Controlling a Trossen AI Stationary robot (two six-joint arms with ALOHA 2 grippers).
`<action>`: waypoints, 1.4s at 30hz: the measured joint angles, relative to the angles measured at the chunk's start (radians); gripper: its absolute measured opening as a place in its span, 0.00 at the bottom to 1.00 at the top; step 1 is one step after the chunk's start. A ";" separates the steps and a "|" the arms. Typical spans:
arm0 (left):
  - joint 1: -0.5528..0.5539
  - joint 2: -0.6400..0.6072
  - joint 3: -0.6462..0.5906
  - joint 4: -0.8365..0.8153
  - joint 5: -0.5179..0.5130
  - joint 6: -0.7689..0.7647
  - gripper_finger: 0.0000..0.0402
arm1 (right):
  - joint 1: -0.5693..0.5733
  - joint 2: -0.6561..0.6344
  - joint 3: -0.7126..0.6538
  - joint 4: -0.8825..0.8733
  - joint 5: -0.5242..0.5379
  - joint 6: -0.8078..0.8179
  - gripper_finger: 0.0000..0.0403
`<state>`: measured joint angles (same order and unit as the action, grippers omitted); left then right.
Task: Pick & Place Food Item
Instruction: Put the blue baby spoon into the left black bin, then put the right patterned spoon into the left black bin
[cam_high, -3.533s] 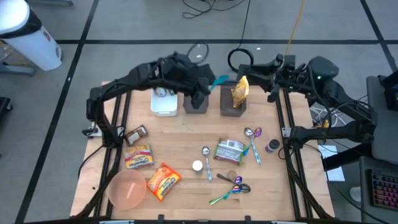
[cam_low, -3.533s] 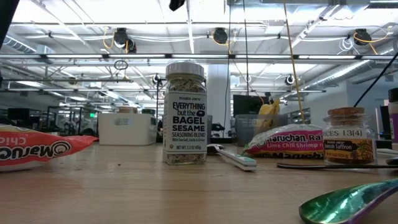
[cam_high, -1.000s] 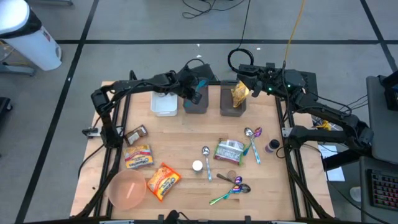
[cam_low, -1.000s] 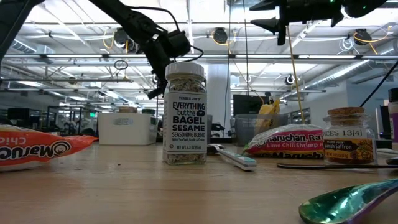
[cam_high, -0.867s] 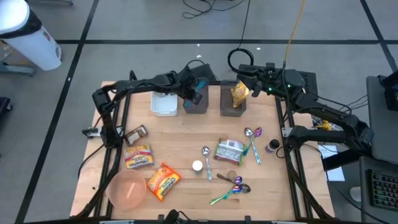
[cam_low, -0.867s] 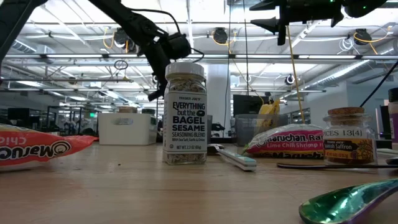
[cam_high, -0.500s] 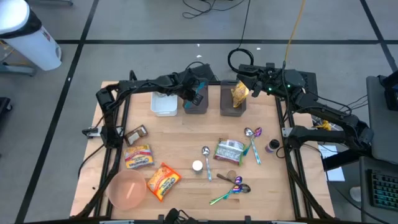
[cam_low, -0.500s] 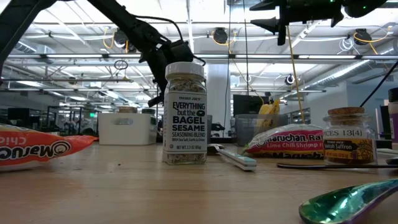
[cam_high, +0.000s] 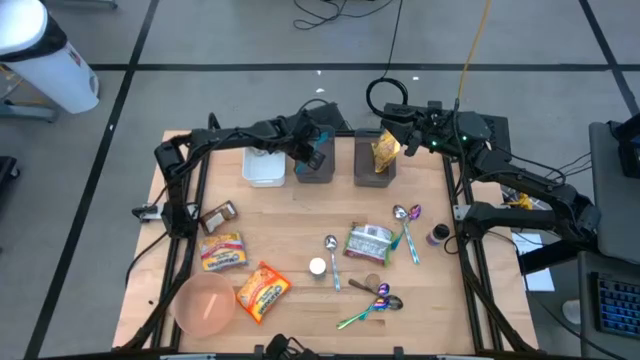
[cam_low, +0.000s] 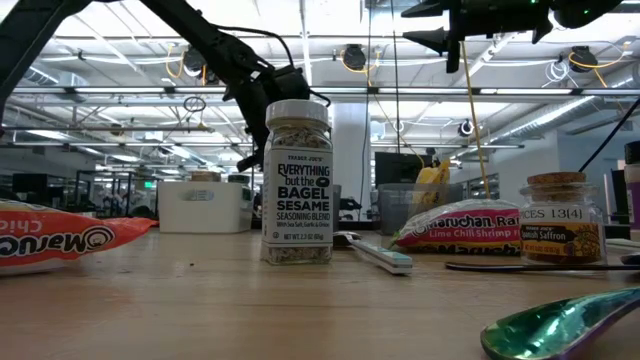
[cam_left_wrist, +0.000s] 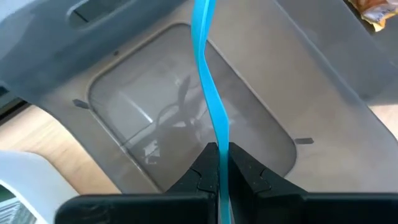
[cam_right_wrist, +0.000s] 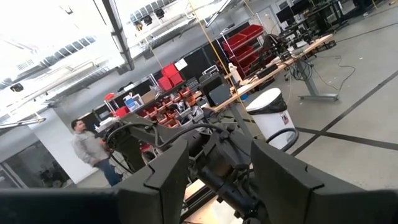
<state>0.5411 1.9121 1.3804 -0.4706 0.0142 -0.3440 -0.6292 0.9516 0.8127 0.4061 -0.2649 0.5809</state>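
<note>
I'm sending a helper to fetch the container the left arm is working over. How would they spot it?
Look along the table's far edge for a row of three bins. It is the middle one, the dark grey bin, with the left end effector holding a thin blue strip above it. The white bin beside it is paler; the other grey bin holds a yellow packet.

Quick count off the high view: 3 bins along the 12 o'clock edge, 1 white bin (cam_high: 264, 165) and 2 grey bins (cam_high: 316, 164). 2 ramen packets (cam_high: 262, 291) toward 7 o'clock, 1 green noodle packet (cam_high: 368, 243) at centre. 1 pink bowl (cam_high: 205, 304). Spoons (cam_high: 332, 257) — 5 that I can make out, though the 5 o'clock cluster overlaps. 2 spice jars (cam_low: 297, 182) in the low view. 2 arms.
</note>
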 joint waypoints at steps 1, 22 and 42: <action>0.000 0.000 0.000 0.000 -0.003 0.001 0.03 | 0.000 0.000 0.000 0.000 0.000 0.001 0.41; -0.005 0.062 0.000 0.001 0.018 -0.054 0.03 | 0.000 0.000 0.000 0.000 -0.002 0.008 0.41; -0.005 0.062 0.000 0.040 0.009 -0.080 0.06 | 0.001 0.000 0.000 0.000 -0.003 0.009 0.41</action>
<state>0.5362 1.9743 1.3804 -0.4308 0.0227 -0.4240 -0.6286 0.9516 0.8131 0.4061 -0.2680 0.5898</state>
